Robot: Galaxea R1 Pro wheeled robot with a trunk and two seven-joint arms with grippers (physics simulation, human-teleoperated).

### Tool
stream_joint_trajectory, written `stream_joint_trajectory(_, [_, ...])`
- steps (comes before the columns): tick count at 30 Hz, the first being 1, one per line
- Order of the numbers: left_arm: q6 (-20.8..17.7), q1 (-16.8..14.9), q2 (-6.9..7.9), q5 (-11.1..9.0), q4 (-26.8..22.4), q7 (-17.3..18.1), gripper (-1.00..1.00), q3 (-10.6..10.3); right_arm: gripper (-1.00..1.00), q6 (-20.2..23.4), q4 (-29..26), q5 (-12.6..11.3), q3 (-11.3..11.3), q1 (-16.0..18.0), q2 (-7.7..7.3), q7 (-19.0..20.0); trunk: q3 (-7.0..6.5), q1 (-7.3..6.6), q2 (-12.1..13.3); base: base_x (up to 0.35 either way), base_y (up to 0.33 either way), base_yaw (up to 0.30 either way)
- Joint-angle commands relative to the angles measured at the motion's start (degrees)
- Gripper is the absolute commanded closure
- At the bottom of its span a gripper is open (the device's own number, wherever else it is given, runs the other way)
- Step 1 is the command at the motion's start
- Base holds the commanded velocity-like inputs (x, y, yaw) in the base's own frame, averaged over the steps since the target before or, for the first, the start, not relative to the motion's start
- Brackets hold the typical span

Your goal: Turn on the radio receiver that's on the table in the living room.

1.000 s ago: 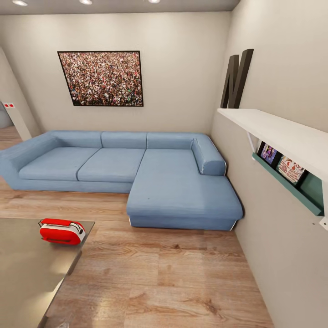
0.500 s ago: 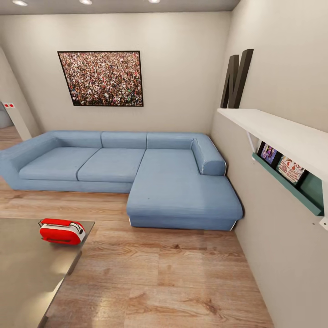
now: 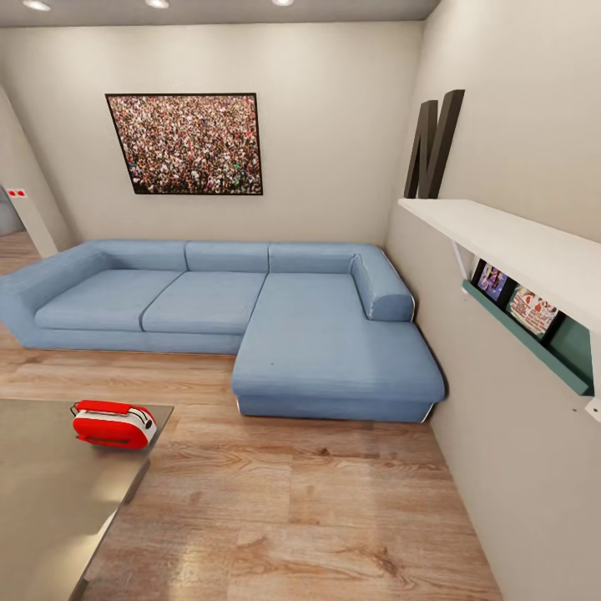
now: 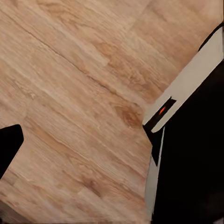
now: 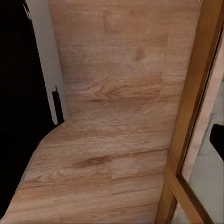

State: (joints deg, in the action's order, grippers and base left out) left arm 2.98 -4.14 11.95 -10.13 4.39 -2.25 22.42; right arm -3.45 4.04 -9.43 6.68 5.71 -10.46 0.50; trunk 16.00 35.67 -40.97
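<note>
Here, the head view is looking into the living room [image 3: 250, 467], where a red radio receiver [image 3: 113, 424] is sitting near the far right corner of the grey table [image 3: 50, 501] at the near left. A blue L-shaped sofa [image 3: 225, 313] is standing beyond it. Both wrist views are facing wood floor; I cannot tell whether either claw is apart or together.

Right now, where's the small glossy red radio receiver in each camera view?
Head view: the red radio receiver sits lower left, near the far corner of the flat grey table.
Left wrist view: not in it.
Right wrist view: not in it.
Shared landmark: the light wood plank floor.
</note>
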Motion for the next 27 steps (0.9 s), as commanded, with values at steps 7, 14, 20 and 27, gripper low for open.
stream_joint_trajectory(7, [1.15, 4.88, -0.21, 11.81, 0.00, 5.52, -1.00, -0.01, -1.00, -1.92, 0.01, -0.04, 0.00, -1.53, -0.79, 6.46, 0.00, 0.00, 0.00, 0.000, 0.000, 0.000])
stream_joint_trajectory(14, [1.62, 5.49, -0.33, 12.78, -0.06, 7.14, -1.00, 0.01, -1.00, -1.97, -0.32, 0.27, -0.01, -1.83, -1.59, 9.99, 0.00, 0.00, 0.00, 0.000, 0.000, 0.000])
stream_joint_trajectory(20, [1.43, 5.53, -1.65, 12.85, -0.16, 6.94, -1.00, 0.00, -1.00, -1.71, -0.68, 0.28, -0.16, -1.84, -1.61, 9.57, 0.00, 0.00, 0.00, 0.000, 0.000, 0.000])
stream_joint_trajectory(27, [1.41, 5.54, -3.53, 12.80, -0.28, 6.91, -1.00, 0.08, -1.00, -1.58, -0.64, 0.22, -0.17, -1.84, -1.53, 9.44, 0.00, 0.00, 0.00, 0.000, 0.000, 0.000])
